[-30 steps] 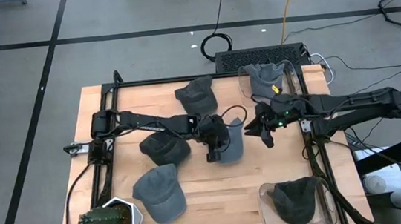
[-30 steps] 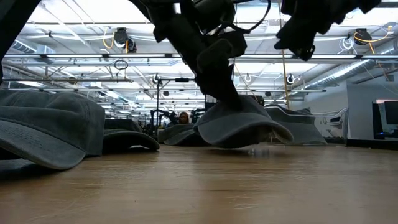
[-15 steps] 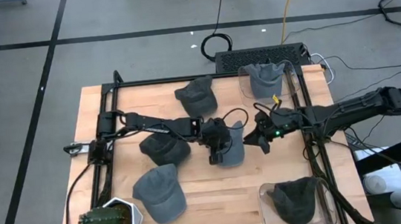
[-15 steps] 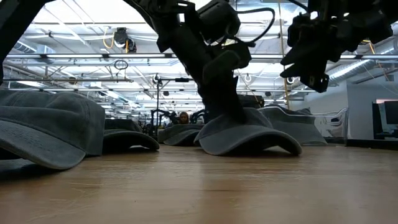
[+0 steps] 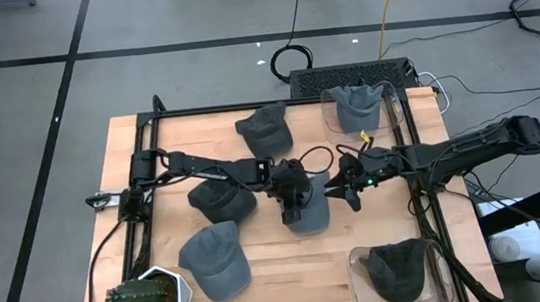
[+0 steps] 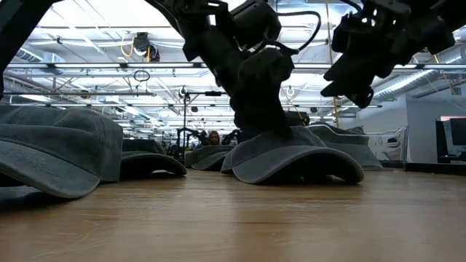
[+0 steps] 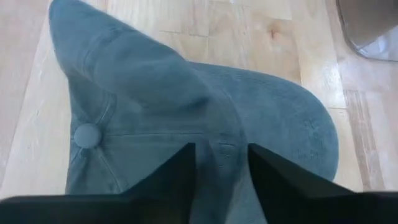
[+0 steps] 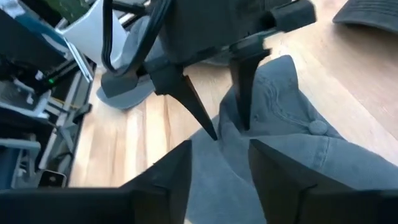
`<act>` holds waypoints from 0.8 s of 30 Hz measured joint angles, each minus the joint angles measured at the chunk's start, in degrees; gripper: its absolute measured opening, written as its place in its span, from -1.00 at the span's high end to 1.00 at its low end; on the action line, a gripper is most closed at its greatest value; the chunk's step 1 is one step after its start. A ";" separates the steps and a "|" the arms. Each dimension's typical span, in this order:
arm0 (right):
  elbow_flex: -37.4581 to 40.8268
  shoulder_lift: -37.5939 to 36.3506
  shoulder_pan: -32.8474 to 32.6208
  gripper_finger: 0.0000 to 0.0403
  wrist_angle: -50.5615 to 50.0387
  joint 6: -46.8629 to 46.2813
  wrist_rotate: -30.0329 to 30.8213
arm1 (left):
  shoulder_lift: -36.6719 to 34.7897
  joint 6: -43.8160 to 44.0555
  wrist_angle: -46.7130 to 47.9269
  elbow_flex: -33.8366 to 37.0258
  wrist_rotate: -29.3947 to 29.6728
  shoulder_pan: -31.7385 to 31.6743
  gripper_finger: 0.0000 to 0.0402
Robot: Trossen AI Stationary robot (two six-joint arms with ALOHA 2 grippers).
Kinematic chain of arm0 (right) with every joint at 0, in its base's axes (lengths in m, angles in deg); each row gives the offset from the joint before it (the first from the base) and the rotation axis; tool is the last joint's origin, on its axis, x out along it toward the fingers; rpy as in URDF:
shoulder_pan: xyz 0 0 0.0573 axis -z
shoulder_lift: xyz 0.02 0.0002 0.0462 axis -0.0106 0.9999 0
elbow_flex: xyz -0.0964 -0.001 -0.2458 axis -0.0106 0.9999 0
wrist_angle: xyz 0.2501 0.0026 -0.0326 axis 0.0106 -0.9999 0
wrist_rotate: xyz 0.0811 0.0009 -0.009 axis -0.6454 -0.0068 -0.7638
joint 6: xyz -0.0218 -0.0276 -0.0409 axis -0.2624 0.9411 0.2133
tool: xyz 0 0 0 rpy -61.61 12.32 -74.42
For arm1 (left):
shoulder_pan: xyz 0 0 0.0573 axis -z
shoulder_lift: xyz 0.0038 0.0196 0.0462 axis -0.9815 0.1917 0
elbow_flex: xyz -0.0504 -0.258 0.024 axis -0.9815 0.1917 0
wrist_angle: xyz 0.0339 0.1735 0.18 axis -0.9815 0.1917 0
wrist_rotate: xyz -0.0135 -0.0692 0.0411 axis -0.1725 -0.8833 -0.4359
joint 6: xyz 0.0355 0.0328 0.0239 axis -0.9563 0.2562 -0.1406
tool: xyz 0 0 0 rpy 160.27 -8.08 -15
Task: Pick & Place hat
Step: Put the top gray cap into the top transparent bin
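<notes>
The hat (image 5: 306, 207) lies at the centre of the counter (image 5: 291, 259), with the left tool (image 5: 294, 209) on it and the right tool (image 5: 347, 191) just to its right. A plant pot (image 5: 144, 295) occupies the lower left corner.

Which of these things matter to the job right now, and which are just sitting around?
In the job: grey hat in the middle; left gripper on it, fingers apart; right gripper beside it.

Lying about: potted plant; black keyboard.
</notes>
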 joint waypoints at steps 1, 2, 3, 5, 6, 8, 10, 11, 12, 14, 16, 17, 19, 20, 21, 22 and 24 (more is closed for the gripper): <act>0.00 0.88 0.00 0.19 0.72 0.64 -0.02 | -0.11 0.67 0.32 -0.02 0.02 -0.23 0.10; 0.00 1.73 -0.03 0.14 1.75 1.33 -0.04 | -0.70 1.25 1.53 0.00 0.02 -0.53 0.04; 0.00 2.57 -0.11 0.09 2.80 1.97 -0.04 | -1.37 1.80 3.14 0.02 0.06 -0.84 -0.02; 0.00 4.63 -0.11 -0.01 5.85 3.45 -0.04 | -3.41 2.10 6.19 0.02 0.21 -1.39 -0.12; -0.02 5.71 -0.11 -0.06 7.39 4.06 -0.04 | -4.73 2.02 8.77 0.01 0.25 -1.60 -0.16; -0.05 8.26 -0.06 -0.13 10.14 4.59 -0.04 | -7.48 1.79 14.62 0.01 1.18 -1.83 -0.21; -0.51 10.90 0.07 -0.18 12.77 4.71 -0.16 | -10.32 1.77 20.20 0.00 3.48 -1.77 -0.23; -1.02 12.30 0.07 -0.19 13.71 5.28 -0.53 | -11.79 1.78 23.19 0.01 4.44 -1.75 -0.23; -1.78 13.73 0.11 -0.20 14.64 6.46 -1.49 | -13.23 1.97 25.55 0.02 5.12 -1.72 -0.22; -4.23 16.67 0.11 -0.21 14.50 9.81 -2.90 | -16.28 3.55 28.85 0.02 6.36 -1.43 -0.18; -7.58 19.73 0.29 -0.19 11.70 13.12 -4.30 | -18.89 5.98 30.21 0.01 6.52 -1.03 -0.13; -9.25 21.23 0.36 -0.18 9.69 14.84 -5.12 | -20.14 7.30 30.17 0.00 6.51 -0.73 -0.10; -12.79 24.28 0.64 -0.16 4.37 17.84 -6.98 | -22.46 10.26 29.73 0.00 6.47 -0.04 -0.03; -14.53 25.72 0.73 -0.15 1.84 19.04 -7.59 | -23.73 11.73 29.56 0.01 6.47 0.23 0.00; -16.08 26.97 0.72 -0.15 -0.89 19.89 -7.63 | -24.67 13.16 29.62 0.02 6.66 0.53 0.04; -17.44 28.03 0.72 -0.14 -3.52 20.47 -7.66 | -25.60 14.72 29.56 0.00 7.24 0.80 0.07; -19.35 29.91 0.72 -0.14 -6.74 21.56 -7.58 | -27.59 17.70 30.46 0.00 9.04 1.33 0.13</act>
